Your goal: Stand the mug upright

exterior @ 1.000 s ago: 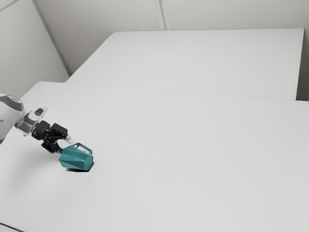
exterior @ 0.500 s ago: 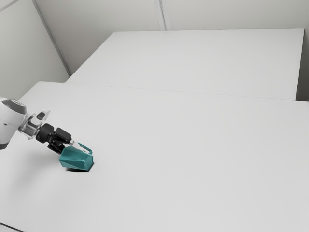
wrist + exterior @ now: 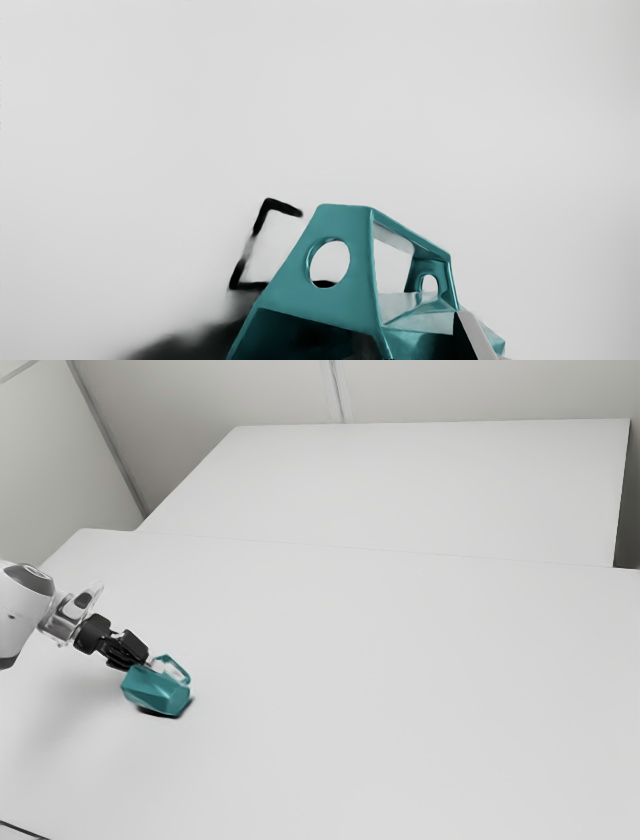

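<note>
- Since the earlier frame, the teal faceted mug [image 3: 155, 691] has tipped and slid a little toward the exterior view's left, and the black two-finger gripper [image 3: 148, 661] has drawn its jaws much closer together.
- Exterior view: your mug lies on its side on the white table [image 3: 400, 690], near the exterior view's left edge, not yet upright. Its angular handle [image 3: 183, 671] points up and toward the exterior view's right.
- Exterior view: the hand stands narrow at the mug's near end, and the nudge the mug took suggests you have it pinched by its wall. You cannot tell from here whether it has left the table; its shadow sits close beneath.
- Wrist view: you look at the open mouth [image 3: 300, 332], which faces the gripper, with the holed handle rising above it. A pale fingertip [image 3: 475, 335] stands by the mug's outer side; the other is hard to make out in the dark around the mouth, so treat the pinch as likely rather than proven.
- To do this step well, keep your squeeze firm and raise slowly, enough for the base to swing beneath the mouth without scraping.
- Turn the wrist smoothly as you go; a wall grip near the rim may let the mug pivot or slip.
- Let the base meet the table flat before you loosen, or it could topple back.
</note>
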Controlling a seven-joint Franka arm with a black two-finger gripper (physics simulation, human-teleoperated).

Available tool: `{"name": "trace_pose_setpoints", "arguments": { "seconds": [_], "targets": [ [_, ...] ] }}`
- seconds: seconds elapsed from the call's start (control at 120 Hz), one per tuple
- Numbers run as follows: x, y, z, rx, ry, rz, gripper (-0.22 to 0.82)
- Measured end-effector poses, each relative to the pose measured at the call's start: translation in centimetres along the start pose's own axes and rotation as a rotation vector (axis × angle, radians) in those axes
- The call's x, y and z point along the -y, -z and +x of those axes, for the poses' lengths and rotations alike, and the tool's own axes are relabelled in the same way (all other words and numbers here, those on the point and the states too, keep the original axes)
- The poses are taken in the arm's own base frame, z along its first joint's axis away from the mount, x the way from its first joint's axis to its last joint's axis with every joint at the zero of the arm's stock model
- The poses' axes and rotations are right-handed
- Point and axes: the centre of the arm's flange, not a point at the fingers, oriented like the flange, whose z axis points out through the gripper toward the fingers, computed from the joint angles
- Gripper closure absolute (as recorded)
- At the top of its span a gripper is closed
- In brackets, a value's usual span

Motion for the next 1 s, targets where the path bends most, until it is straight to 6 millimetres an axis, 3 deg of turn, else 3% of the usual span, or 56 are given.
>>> {"name": "trace_pose_setpoints", "arguments": {
  "seconds": [0.433,0.617,0.8,1.0],
  "targets": [
    [-2.9,2.6,2.4,-0.027,-0.096,0.047,0.78],
    [-7.0,3.5,4.7,0.024,-0.187,0.115,0.79],
    [-13.2,4.1,9.7,0.15,-0.34,0.308,0.79],
    [-14.7,2.9,12.0,0.252,-0.405,0.608,0.79]
  ]
}}
